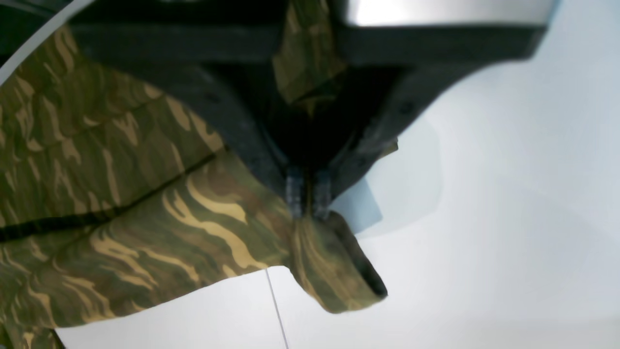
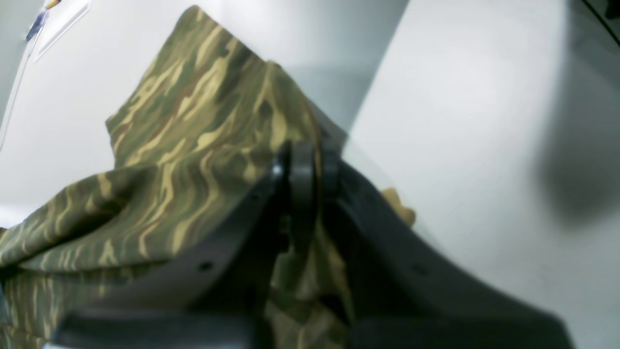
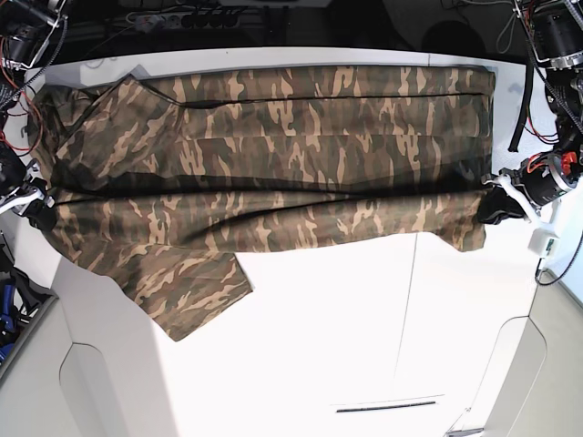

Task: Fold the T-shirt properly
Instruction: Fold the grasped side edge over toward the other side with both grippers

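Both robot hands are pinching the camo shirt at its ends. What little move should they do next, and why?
Probably the left should hold still while the right lets go and regrips the shirt nearer the flat sleeve. The left gripper and right gripper are each shut on the T-shirt, and the cloth between them runs as a raised fold across the white table. One sleeve lies flat nearer the camera, so the fold looks unfinished.

Bare table (image 3: 364, 328) lies open below T-shirt (image 3: 273, 155).

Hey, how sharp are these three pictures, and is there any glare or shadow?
Left wrist view: left gripper dark and soft, glare on metal above. Right wrist view: right gripper and T-shirt blurred, grey shadow at right. Base view: sharp, table evenly lit.
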`<state>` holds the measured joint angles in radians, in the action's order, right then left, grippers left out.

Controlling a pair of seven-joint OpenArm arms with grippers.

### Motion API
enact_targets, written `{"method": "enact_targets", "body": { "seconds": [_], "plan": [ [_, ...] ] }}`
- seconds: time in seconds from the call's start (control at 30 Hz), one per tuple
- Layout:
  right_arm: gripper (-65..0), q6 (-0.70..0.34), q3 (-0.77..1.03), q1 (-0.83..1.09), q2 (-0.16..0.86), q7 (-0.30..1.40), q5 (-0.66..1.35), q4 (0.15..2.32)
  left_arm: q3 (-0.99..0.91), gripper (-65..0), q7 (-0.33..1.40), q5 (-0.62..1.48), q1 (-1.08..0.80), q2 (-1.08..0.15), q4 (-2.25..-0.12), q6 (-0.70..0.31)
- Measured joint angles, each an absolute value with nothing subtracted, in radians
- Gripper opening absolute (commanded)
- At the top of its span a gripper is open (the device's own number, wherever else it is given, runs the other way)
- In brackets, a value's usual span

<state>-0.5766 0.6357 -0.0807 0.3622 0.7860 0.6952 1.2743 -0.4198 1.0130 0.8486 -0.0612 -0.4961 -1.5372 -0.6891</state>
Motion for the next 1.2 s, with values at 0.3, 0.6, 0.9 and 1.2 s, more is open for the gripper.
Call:
{"method": "enact_targets", "body": {
  "seconds": [0.3, 0.6, 0.9, 1.2],
  "plan": [
    [-36.1, -0.550, 0.638, -0.111, 0.360, 0.562, 0.590, 1.274, -0.420, -65.0, 1.005, 0.846, -0.063, -0.496, -1.537, -0.689],
    [-36.1, -0.541, 0.558, -0.252, 0.361, 0.448, 0.490, 1.111, -0.420, -65.0, 1.002, 0.847, -0.067, -0.496, -1.537, -0.689],
    [-36.1, -0.538, 0.334, -0.449, 0.341, 0.205, 0.332, 0.728, -0.420, -65.0, 1.002, 0.847, -0.067, -0.496, -1.537, -0.689],
    [-36.1, -0.479, 0.290, -0.496, 0.249, 0.138, 0.267, 0.607, -0.420, -65.0, 1.002, 0.845, -0.067, -0.486, -1.537, -0.689]
  ]
}}
